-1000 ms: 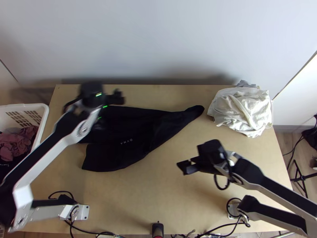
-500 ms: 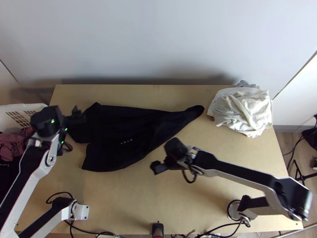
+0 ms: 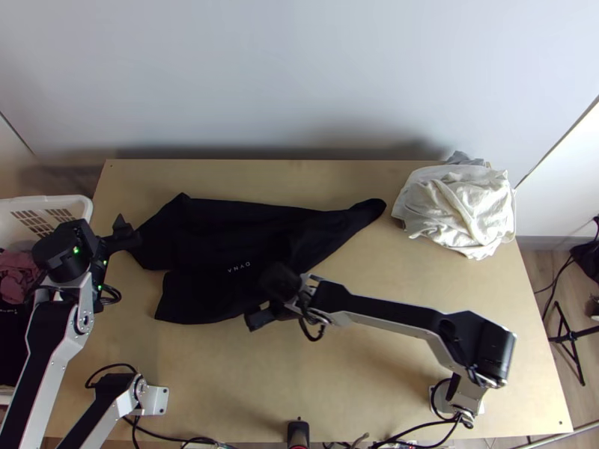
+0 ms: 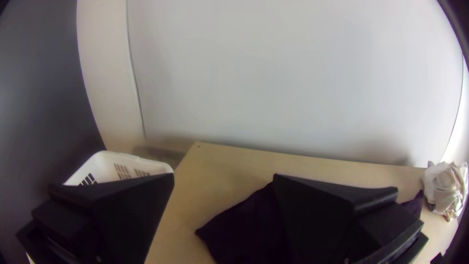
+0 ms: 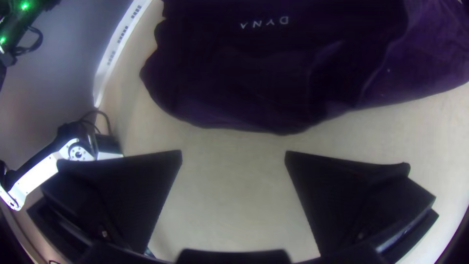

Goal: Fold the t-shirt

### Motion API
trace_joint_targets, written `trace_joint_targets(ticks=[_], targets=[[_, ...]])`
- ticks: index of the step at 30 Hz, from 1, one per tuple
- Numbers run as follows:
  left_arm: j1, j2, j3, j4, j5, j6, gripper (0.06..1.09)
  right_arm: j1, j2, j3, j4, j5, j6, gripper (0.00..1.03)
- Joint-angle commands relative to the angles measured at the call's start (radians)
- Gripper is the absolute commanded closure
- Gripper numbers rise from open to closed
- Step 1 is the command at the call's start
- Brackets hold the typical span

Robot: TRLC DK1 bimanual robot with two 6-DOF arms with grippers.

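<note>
My left gripper (image 3: pixel 126 233) is over the table's left side, beside the shirt's left corner; the left wrist view shows this gripper (image 4: pixel 223 178) open and empty. The black t-shirt (image 3: pixel 217 232) lies unevenly spread across the table's left and middle, one narrow end stretching right. At its near edge is my right gripper (image 3: pixel 258 314). In the right wrist view the gripper (image 5: pixel 233 156) stands open over bare wood, with the shirt (image 5: pixel 273 73) beyond its fingers and its small lettering facing up.
A white basket (image 3: pixel 81 206) holding dark and reddish clothes stands off the table's left edge. A heap of white cloth (image 3: pixel 457 209) lies at the far right corner. Cables (image 3: pixel 180 440) run along the near edge of the table (image 3: pixel 359 389).
My left gripper has moved left from above the shirt toward the basket side. My right gripper has travelled left from the table's right half to the shirt's near edge. The shirt has stayed put.
</note>
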Motion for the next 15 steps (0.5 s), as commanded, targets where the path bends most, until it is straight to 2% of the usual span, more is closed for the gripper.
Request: trace_joint_targets(ticks=[1,15], targets=[[0.048,-0.028,-0.033,0.0,0.021,0.01,0.1,0.018,0.097,0.104,-0.007,0.002,0.017,0.05],[0.081,-0.026,-0.065,0.062,0.021,0.03,0.1,0.03,0.223,0.27,-0.021,0.022,0.022,0.05]])
